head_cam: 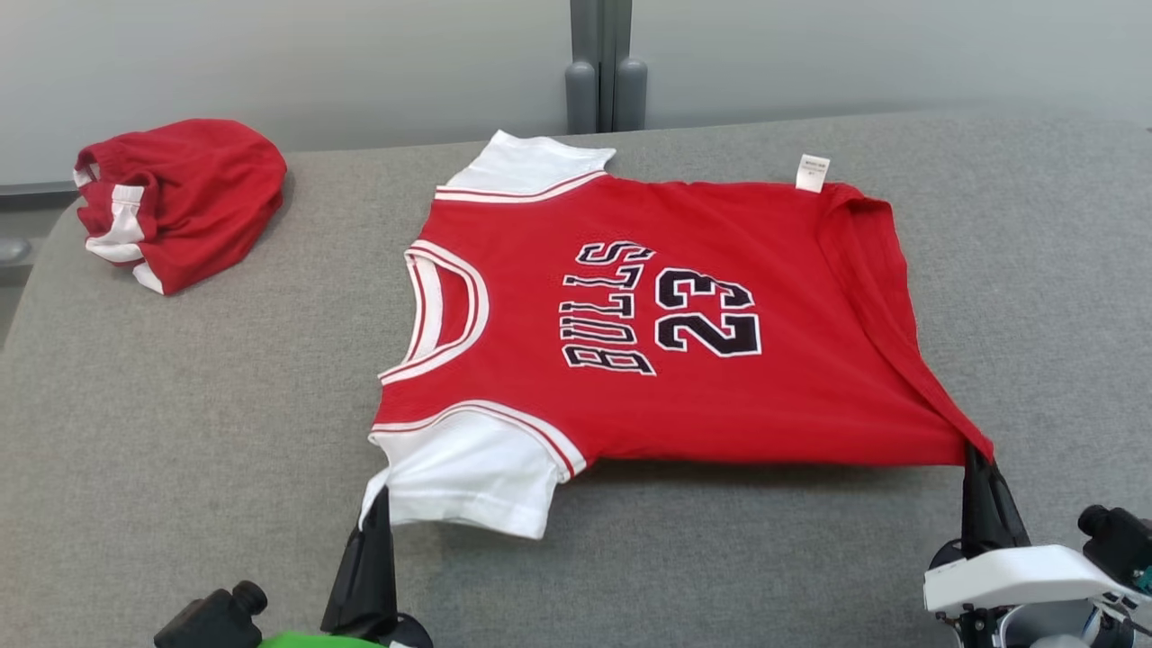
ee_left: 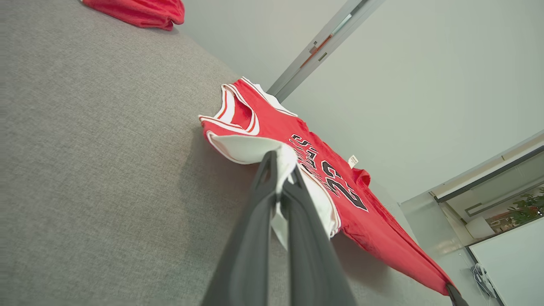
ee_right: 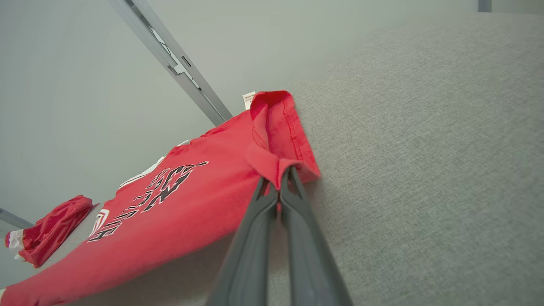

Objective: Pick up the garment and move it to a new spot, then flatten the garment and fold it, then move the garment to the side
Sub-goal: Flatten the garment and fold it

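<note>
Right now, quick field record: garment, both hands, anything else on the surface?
garment: red jersey, front up, spread mostly flat, near edge lifted
left hand: shut on white sleeve
right hand: shut on hem corner
hem: turned over along its edge
other item: bunched red-and-white garment, far left, apart from jersey
surface: grey fabric

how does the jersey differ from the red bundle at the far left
The jersey is spread out, front up; the bundle is bunched in a heap. The jersey shows BULLS 23 lettering; the bundle shows no print. The left gripper pinches the jersey's white sleeve and the right gripper its hem corner; the bundle lies untouched. Both are red with white trim.
</note>
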Tool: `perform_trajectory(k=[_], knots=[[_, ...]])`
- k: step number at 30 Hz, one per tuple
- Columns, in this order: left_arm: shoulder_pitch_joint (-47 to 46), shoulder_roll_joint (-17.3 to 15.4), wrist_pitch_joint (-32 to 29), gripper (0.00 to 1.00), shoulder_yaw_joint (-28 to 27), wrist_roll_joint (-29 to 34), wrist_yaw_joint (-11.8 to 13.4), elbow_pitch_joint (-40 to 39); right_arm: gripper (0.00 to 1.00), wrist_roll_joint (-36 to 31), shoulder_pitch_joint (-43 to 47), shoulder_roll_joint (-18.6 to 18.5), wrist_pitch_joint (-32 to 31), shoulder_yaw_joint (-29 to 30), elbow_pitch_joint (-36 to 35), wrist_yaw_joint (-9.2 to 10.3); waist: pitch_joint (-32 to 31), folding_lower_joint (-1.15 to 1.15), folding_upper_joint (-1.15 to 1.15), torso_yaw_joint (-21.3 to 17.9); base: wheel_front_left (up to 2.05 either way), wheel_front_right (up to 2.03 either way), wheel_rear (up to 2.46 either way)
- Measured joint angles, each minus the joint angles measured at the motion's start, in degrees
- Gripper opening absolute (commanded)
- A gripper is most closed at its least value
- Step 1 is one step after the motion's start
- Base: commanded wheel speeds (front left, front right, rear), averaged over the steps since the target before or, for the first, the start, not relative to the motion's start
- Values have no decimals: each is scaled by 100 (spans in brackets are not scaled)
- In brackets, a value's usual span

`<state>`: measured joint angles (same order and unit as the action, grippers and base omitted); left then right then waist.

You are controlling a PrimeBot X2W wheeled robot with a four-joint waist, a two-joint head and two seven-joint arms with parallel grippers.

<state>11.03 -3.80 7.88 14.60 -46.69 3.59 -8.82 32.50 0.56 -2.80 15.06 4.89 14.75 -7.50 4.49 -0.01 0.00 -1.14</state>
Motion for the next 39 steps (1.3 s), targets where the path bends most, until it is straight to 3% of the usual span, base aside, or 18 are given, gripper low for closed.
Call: perform_trajectory(k=[15, 28, 39], knots=[[-192, 36, 155, 0, 163, -77, -82, 982, 0, 69, -128, 0, 0, -112, 762, 0, -105, 0, 0, 0, 0, 0, 0], [-503, 26, 143, 0, 189, -78, -80, 1169, 0, 182, -333, 1, 0, -153, 959, 1, -37, 0, 0, -61, 0, 0, 0], [-2368, 54, 366, 0, 47, -57, -190, 2263, 0, 280, -1525, 0, 0, -160, 1564, 1, 422, 0, 0, -116, 0, 0, 0]])
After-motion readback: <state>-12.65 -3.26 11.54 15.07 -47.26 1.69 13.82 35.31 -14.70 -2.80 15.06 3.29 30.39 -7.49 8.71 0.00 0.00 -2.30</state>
